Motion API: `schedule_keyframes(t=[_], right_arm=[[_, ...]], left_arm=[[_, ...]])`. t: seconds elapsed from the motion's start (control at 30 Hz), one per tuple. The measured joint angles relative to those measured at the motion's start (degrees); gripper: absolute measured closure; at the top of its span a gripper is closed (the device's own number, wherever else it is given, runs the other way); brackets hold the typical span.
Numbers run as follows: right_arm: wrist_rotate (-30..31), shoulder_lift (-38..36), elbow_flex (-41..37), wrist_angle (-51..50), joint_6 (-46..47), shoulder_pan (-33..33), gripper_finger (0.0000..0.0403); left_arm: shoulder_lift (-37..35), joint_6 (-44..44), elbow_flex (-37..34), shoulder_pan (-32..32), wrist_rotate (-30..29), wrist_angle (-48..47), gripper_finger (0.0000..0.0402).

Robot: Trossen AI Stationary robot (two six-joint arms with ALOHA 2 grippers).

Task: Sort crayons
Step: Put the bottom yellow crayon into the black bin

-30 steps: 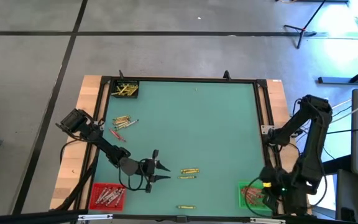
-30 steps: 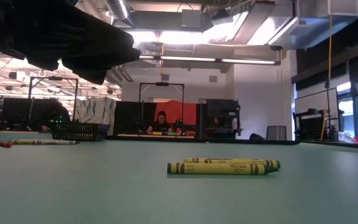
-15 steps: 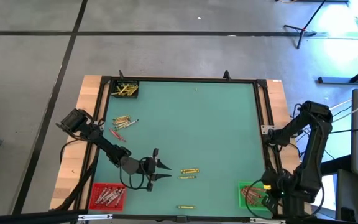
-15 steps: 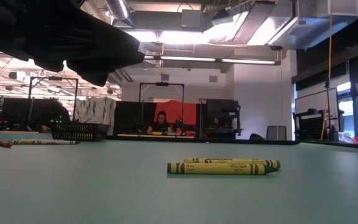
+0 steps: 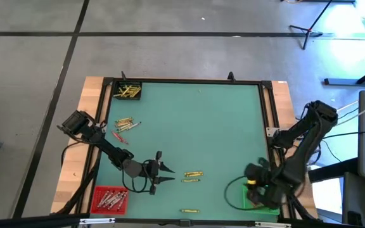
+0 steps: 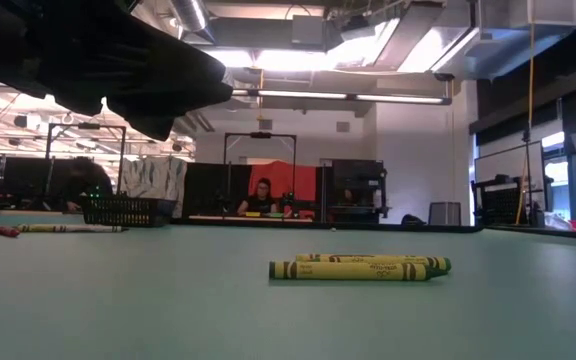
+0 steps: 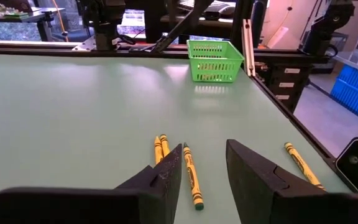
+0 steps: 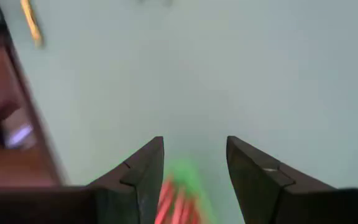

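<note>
Green matting covers the desk (image 5: 201, 120), with crayons scattered on it: three yellow ones lie just ahead of the left hand (image 5: 165, 174), another (image 5: 189, 211) sits near the front edge, a mixed cluster (image 5: 125, 123) lies farther back, and bins hold others; the left hand hovers low with fingers spread and empty, aimed at the three. To do this well, it should straddle one crayon across its width and close squarely; the right hand (image 8: 193, 168), spread and empty, hangs over the green bin (image 5: 253, 199).
</note>
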Motion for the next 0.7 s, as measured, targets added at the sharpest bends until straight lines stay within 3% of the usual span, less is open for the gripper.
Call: schedule_keyframes(t=[0.17,0.27,0.47,0.7], right_arm=[[13.26,3.71,0.02,9.56,-24.24,-7.36,0.0244],[15.38,7.21,0.02,16.64,-36.61,-11.16,0.0251],[5.74,15.35,0.02,30.24,-52.7,-19.06,0.0255],[-2.79,22.84,0.0,37.49,-61.53,-26.29,0.0255]], left_arm=[[0.0,0.07,0.0,0.0,0.0,-0.02,0.0292],[0.0,0.2,0.0,0.13,0.0,-0.02,0.0292],[-0.02,-0.07,0.0,1.11,0.02,-1.31,0.0292],[-0.04,-0.24,0.0,1.38,0.02,-2.43,0.0292]])
